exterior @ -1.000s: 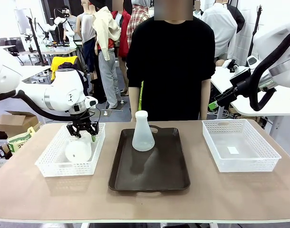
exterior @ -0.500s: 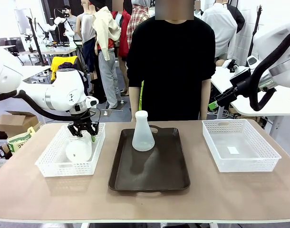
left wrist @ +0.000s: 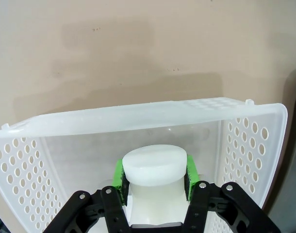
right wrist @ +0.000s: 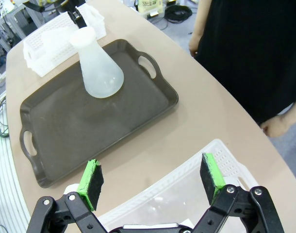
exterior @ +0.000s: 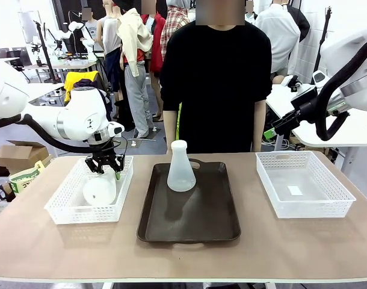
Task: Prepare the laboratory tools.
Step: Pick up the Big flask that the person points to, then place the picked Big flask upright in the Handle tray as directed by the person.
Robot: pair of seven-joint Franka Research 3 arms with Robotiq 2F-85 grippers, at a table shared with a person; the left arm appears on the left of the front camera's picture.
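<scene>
While left gripper (exterior: 105, 170) clamps the flask (left wrist: 155, 165) neck inside the basket (exterior: 63, 208) — lift straight, clear the rim | right gripper (right wrist: 151, 175) open, idle

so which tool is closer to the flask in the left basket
Left. The left tool is shut on the neck of that flask inside the left basket; the right tool is open above the right basket, across the tray from it.

Brown tray (exterior: 195, 224) on tan table (exterior: 183, 260)
</scene>
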